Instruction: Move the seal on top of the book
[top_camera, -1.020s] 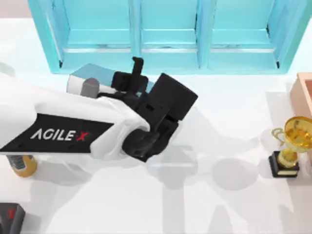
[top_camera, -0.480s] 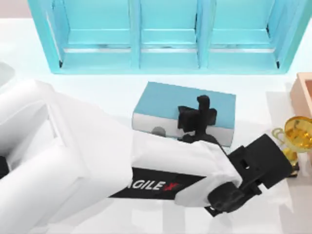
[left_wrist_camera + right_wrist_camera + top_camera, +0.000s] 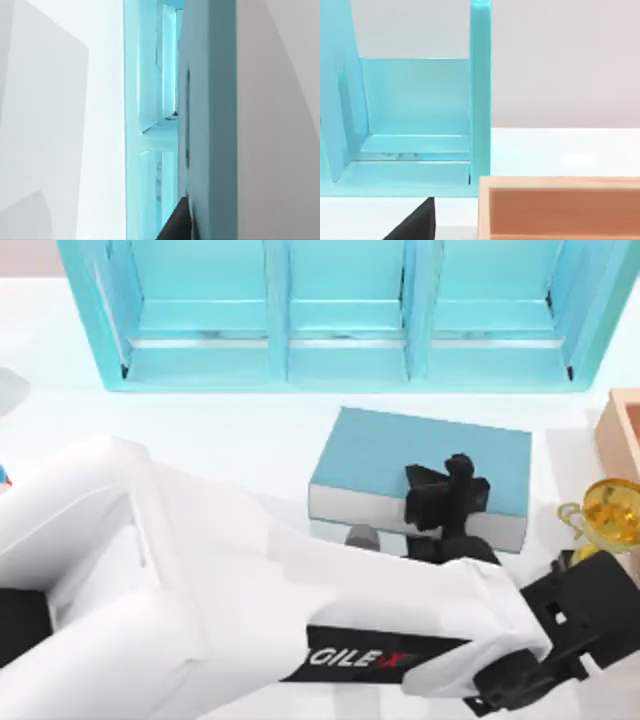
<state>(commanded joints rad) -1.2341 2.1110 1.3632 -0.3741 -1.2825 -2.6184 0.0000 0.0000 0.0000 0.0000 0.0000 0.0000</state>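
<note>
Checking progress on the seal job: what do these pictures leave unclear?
- Left gripper, top view: one finger is hidden under the book.
- Book, top view: near edge partly covered by the left arm.
- Trophy, top view: base behind the arm, cup cropped at the right edge.

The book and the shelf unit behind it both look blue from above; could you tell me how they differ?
The book is a darker teal; the shelf unit is lighter turquoise. The book is a closed slab with white page edges, held flat; the shelf is much wider, with open compartments. Only the shelf stands on the white table; the left gripper holds the book above it.
</note>
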